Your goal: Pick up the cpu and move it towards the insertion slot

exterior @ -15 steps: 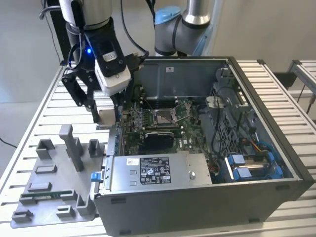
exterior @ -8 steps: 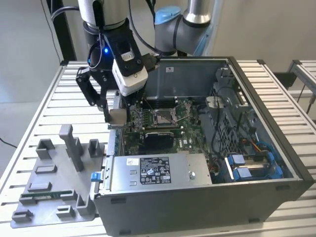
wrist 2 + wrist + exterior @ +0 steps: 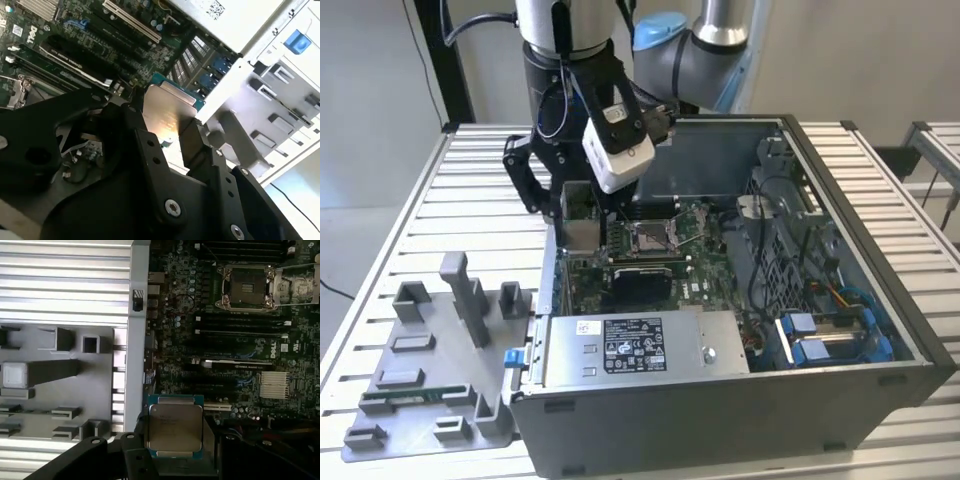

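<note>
First wrist view shows the cpu already off its resting place and carried by the gripper: the silvery square top with its teal-green border sits between two black fingers, which press on opposite edges. The second wrist view confirms the hold from the other side, with the cpu clamped edge-on between the black fingers, its metal face catching the light. The jaws are closed just to the width of the chip, no further.

So the pick-up looks done. What remains, as I judge it, is the travel. In the first wrist view the slot, a square metal frame with a dark centre and a thin wire lever at its side, lies well apart from the cpu, across several black card and memory connectors on the board. The cpu hangs over the edge of the case, near the wall that divides the board from the grey tray outside.

In the exterior view the gripper hovers at the case's wall on the exterior view's left, while the slot sits further in on the board, near but not beneath it. The cpu is above the board, not touching it, and not yet over the slot.
</note>
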